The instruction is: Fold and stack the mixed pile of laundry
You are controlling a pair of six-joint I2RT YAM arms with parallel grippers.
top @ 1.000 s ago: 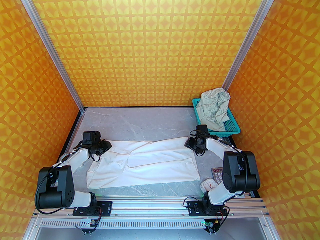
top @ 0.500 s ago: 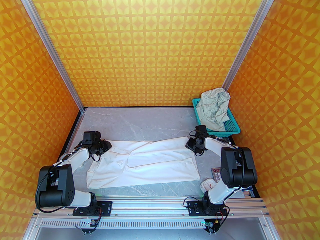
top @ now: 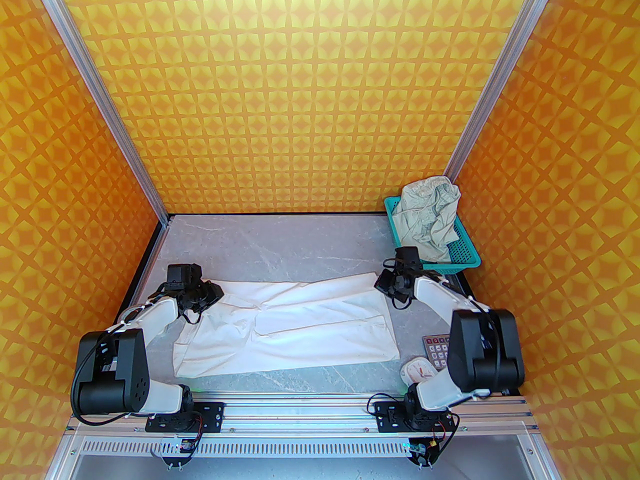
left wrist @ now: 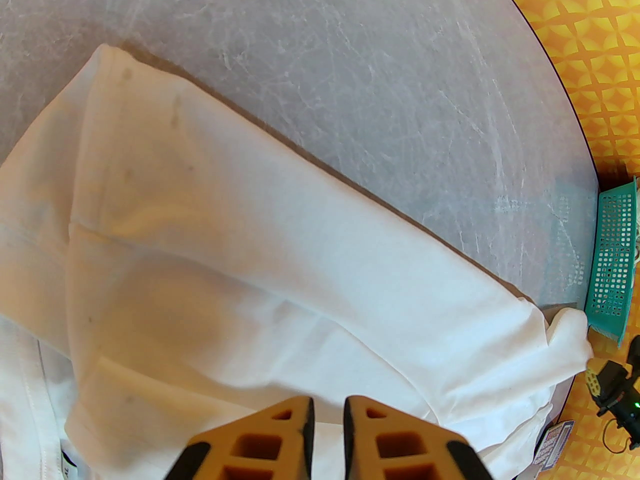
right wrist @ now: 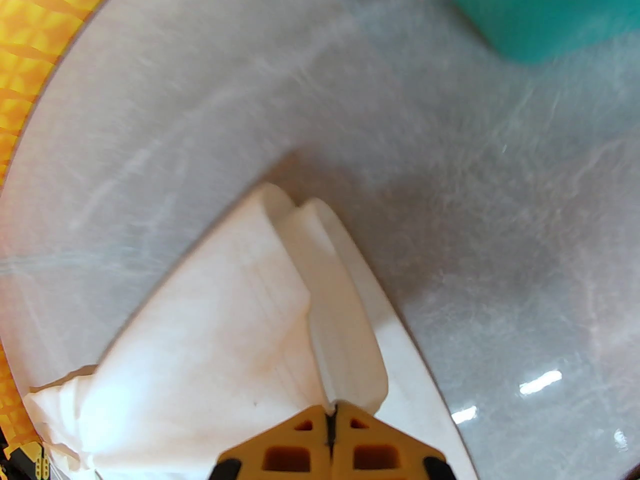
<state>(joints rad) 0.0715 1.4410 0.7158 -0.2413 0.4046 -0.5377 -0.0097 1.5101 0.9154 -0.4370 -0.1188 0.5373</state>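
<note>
Tabletop [top: 300, 248], perhaps marble; T-shirt [top: 310, 328]; orange walls [top: 300, 93]

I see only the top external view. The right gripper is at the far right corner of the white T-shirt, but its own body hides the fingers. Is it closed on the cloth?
Observer: Yes. In the right wrist view the right gripper is shut, with a bunched fold of the white T-shirt pinched between its tips.
Operator: And the left one?
Observer: In the left wrist view the left gripper leaves only a narrow gap, with white cloth beneath it; it isn't gripping anything.
</note>
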